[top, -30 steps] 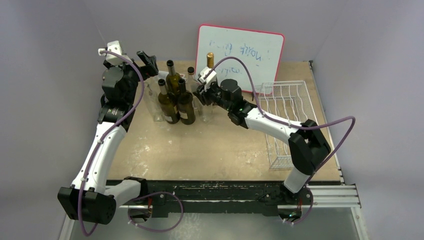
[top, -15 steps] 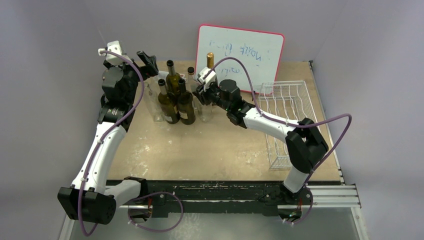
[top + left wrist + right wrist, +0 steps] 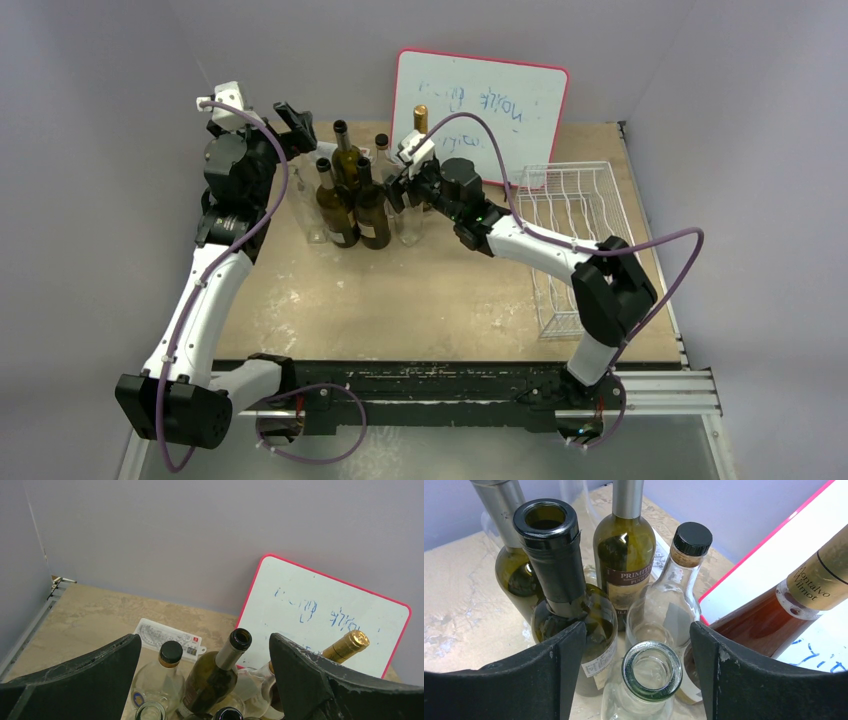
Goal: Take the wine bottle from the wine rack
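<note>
Release at the clear bottle [image 3: 644,680], wine rack [image 3: 585,205] well aside

Your right gripper [image 3: 639,635] is spread wide around the clear bottle. In the right wrist view its open glass mouth sits between the two black fingers [image 3: 549,675], closer to the one on the right of that view, with a gap on both sides, so nothing is clamped. The bottle stands upright on the table [image 3: 420,290] at the right edge of a tight cluster. Just beside it are a dark open-mouthed bottle [image 3: 569,615], a black-capped clear bottle [image 3: 674,595] and a gold-foiled bottle [image 3: 819,580], with the red-framed whiteboard [image 3: 480,100] behind them.

From above, the wine rack lies on the right side of the table, well apart from the gripper and the bottles. Your right forearm crosses over its left edge.

Your left gripper [image 3: 204,640] is also released. Its jaws are wide apart and it hovers above the back left of the cluster, holding nothing.

Compared with a second ago, your right elbow and its purple cable loop [image 3: 690,260] sit slightly further left. The bottles, the rack and your left arm are where they were.
</note>
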`<action>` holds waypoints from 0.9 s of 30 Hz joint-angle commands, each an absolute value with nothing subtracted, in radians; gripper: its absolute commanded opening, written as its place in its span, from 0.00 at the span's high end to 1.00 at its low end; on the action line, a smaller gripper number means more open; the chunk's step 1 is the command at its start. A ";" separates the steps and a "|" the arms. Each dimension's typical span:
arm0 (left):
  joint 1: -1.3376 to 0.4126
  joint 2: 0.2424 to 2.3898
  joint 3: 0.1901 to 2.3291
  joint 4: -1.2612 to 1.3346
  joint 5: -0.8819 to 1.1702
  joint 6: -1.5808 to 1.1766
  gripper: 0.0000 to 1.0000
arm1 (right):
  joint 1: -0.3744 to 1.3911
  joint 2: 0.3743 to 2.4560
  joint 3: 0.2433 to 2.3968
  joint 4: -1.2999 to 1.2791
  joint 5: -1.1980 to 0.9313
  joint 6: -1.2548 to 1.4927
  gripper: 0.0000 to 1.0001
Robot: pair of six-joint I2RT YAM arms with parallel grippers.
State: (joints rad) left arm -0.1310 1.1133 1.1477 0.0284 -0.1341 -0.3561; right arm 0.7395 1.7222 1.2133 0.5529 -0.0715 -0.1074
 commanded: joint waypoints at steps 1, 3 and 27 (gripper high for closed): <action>-0.121 1.096 1.186 0.064 -0.133 -0.350 0.00 | 0.742 1.644 1.269 0.569 -0.054 -0.100 0.18; -0.119 1.092 1.189 0.062 -0.137 -0.345 0.00 | 0.744 1.611 1.279 0.531 -0.066 -0.105 0.09; -0.127 1.064 1.418 -0.108 -0.209 -0.377 0.00 | 0.703 0.902 1.252 0.058 0.647 -0.065 0.00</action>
State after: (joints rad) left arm -0.1249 1.0969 1.3338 -0.0860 -0.1848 -0.3561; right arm 0.7002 1.0191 1.2419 0.1169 0.4973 -0.0273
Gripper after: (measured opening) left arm 0.998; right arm 0.998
